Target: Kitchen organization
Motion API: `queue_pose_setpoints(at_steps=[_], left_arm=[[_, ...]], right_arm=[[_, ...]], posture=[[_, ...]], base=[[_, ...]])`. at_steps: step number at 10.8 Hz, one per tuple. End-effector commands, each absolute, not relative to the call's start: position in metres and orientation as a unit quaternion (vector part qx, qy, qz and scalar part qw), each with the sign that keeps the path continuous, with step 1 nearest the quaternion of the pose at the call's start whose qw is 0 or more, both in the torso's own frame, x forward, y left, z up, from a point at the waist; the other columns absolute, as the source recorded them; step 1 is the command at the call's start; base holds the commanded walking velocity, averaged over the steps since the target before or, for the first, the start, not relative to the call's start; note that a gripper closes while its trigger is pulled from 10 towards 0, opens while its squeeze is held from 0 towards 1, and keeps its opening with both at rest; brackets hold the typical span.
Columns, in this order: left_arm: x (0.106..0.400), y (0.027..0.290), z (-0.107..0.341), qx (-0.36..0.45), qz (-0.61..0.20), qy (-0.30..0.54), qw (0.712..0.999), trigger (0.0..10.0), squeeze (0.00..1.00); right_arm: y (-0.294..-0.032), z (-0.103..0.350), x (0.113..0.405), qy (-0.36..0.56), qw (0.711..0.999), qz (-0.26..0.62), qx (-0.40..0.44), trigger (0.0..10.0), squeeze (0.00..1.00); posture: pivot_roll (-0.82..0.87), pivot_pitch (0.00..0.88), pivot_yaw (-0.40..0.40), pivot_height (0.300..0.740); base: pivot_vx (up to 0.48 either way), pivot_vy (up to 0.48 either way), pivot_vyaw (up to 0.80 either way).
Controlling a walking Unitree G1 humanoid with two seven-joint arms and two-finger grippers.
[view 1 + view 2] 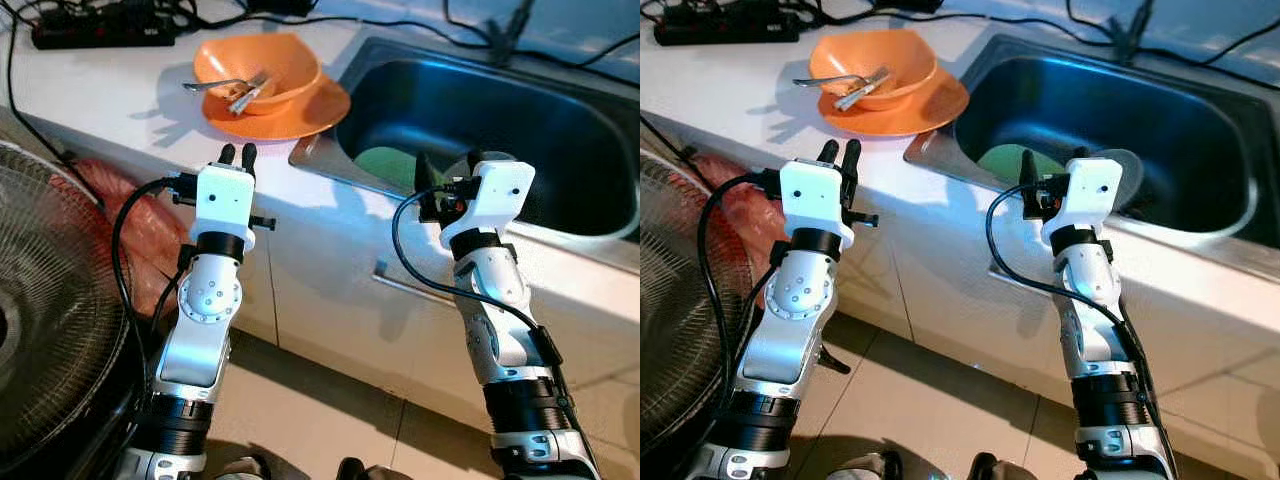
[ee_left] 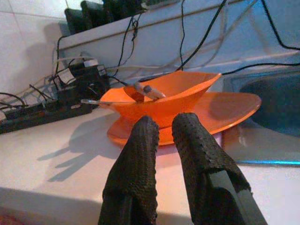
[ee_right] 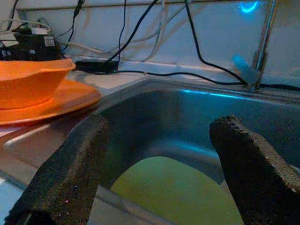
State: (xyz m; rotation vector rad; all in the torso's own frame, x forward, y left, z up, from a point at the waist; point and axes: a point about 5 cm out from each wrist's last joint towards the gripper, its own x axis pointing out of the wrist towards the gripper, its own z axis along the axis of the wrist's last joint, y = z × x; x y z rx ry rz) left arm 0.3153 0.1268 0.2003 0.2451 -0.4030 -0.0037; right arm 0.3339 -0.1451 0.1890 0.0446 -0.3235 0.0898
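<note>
Two silver arms rise from the near edge of the left eye view. The left end effector point(image 1: 238, 153) hovers over the near edge of the white counter point(image 1: 120, 100), its two black fingers pressed almost together and holding nothing. Just beyond it a shallow orange plastic bowl point(image 1: 270, 65) sits on a round orange plastic plate point(image 1: 310, 110), and metal cutlery point(image 1: 232, 90) lies across the bowl. A black power strip point(image 1: 100, 30) with cables lies at the far left of the counter. Right of the plate a stainless steel sink point(image 1: 560, 140) is sunk into the counter, with a round green plate point(image 1: 385, 165) lying in its basin. The right end effector point(image 1: 445, 172) stands at the sink's near rim, above the green plate. At the left, a round wire fan guard point(image 1: 50, 310) stands near the floor, with a reddish mesh bag point(image 1: 140, 235) behind it.

In the right eye view the same layout shows, with a tiled floor point(image 1: 940, 400) below the white cabinet front.

From the left wrist view, the two textured fingers point(image 2: 136, 164) stand nearly closed with a thin gap, empty, pointing at the bowl and plate close ahead.

From the right wrist view, the fingers point(image 3: 70, 173) are spread wide apart, gripping nothing, with the sink basin and green plate between them and the tap's stem point(image 3: 262, 47) at the far side.
</note>
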Motion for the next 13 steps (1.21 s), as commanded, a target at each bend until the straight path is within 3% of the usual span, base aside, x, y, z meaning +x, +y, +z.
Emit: queue_pose_setpoints(at_steps=[1,13], left_arm=[[0.3152,0.1286,0.2006,0.125,0.006,-0.199,0.972,10.0,0.0],[0.3151,0.1282,0.2005,0.127,0.004,-0.2,0.972,10.0,0.0]], right_arm=[[-0.1468,0.1908,0.3341,-0.164,0.985,0.041,0.023,10.0,0.0],[-0.1466,0.1904,0.3347,-0.163,0.985,0.04,0.028,10.0,0.0]], posture=[[0.06,0.151,-0.047,0.74],[0.06,0.148,-0.046,0.74]], base=[[0.349,0.0,0.0],[0.342,0.0,0.0]])
